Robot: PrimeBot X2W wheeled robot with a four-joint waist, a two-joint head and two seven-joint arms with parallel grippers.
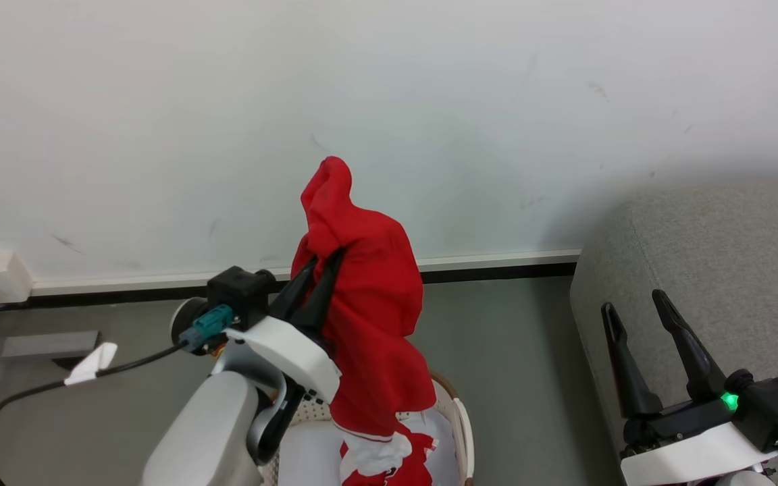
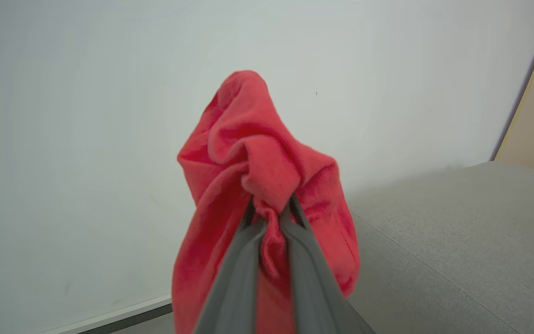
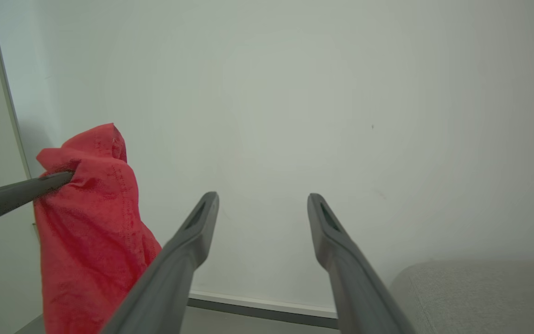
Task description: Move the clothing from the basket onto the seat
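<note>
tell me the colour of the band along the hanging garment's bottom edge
White band on a bright red garment, clearest in the head view.

PrimeBot X2W's left pincer and right pincer each carry two long, tapering dark fingers on a white wrist shell with a black camera block. A teal connector feeds a black cable tagged with white tape; the forearm is pale grey, and a green light glows on the right wrist
</note>
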